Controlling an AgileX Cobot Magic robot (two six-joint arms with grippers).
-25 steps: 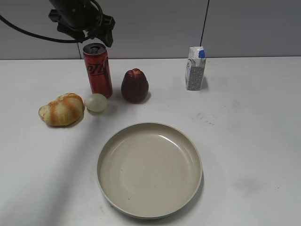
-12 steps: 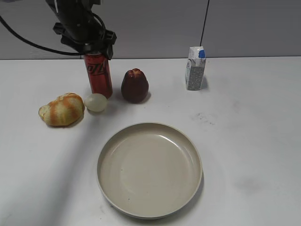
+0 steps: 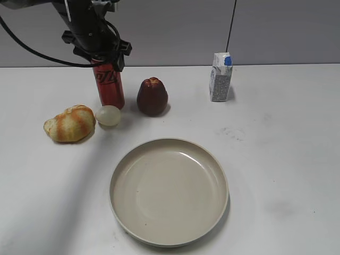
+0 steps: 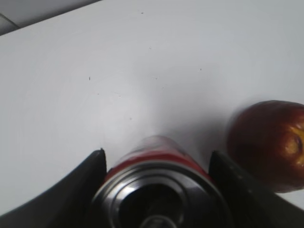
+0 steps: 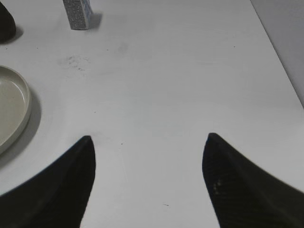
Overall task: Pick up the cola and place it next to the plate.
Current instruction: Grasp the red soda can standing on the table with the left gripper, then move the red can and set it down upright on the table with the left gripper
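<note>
We judge the task barely begun: the left gripper (image 4: 159,190) straddles the top of the cola (image 3: 110,85), fingers either side, grip unconfirmed, while the can stands upright on the table (image 3: 276,159), well apart from the plate (image 3: 169,191).

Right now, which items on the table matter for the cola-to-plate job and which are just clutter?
In play:
cola
plate
left end effector, fingers either side of the can top

Clutter:
dark red fruit
bread roll
pale round ball
small drink carton
</note>
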